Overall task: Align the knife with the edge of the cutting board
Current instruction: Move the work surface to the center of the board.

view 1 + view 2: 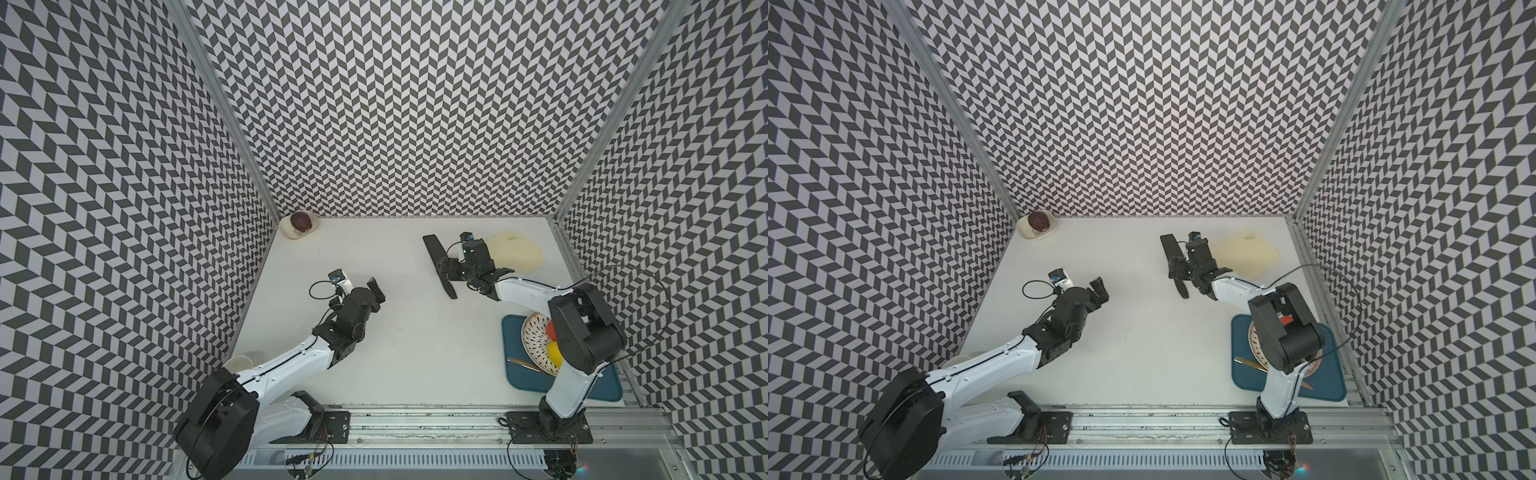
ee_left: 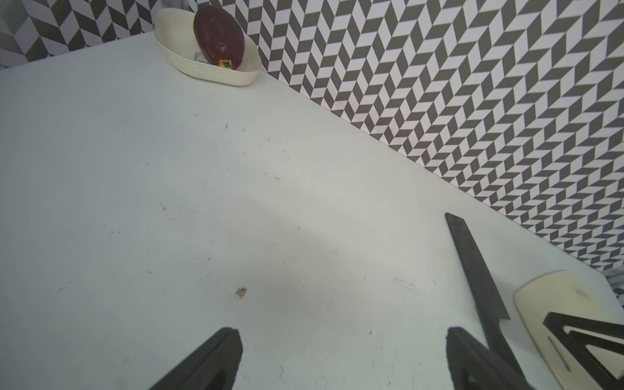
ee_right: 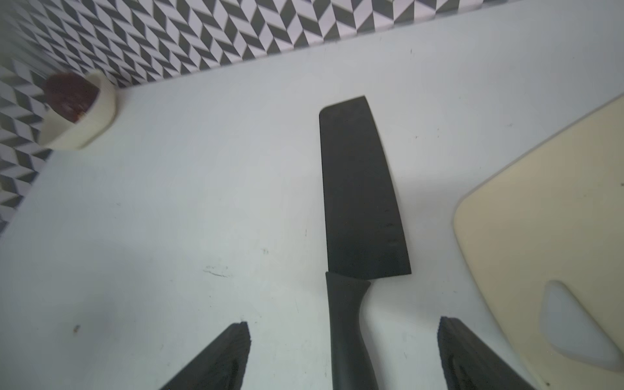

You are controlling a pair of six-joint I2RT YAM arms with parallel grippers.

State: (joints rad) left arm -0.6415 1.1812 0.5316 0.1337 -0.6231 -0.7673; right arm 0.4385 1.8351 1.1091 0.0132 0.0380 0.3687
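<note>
The black knife (image 1: 434,245) (image 1: 1171,245) lies flat on the white table, left of the cream cutting board (image 1: 517,249) (image 1: 1246,253), with a gap between them. My right gripper (image 1: 444,268) (image 1: 1177,266) hovers over the knife's handle. In the right wrist view this gripper (image 3: 344,331) is open, its fingers either side of the handle and clear of it; the knife (image 3: 358,189) points away and the cutting board (image 3: 540,219) lies beside it. My left gripper (image 1: 376,289) (image 2: 341,337) is open and empty over bare table, well left of the knife (image 2: 472,256).
A cream basket (image 1: 309,232) holding a dark red fruit sits in the back left corner. A dark blue tray (image 1: 519,374) at the front right carries a patterned plate (image 1: 534,336), fruit and a gold utensil (image 1: 524,364). A pale cup (image 1: 239,363) stands by the left arm.
</note>
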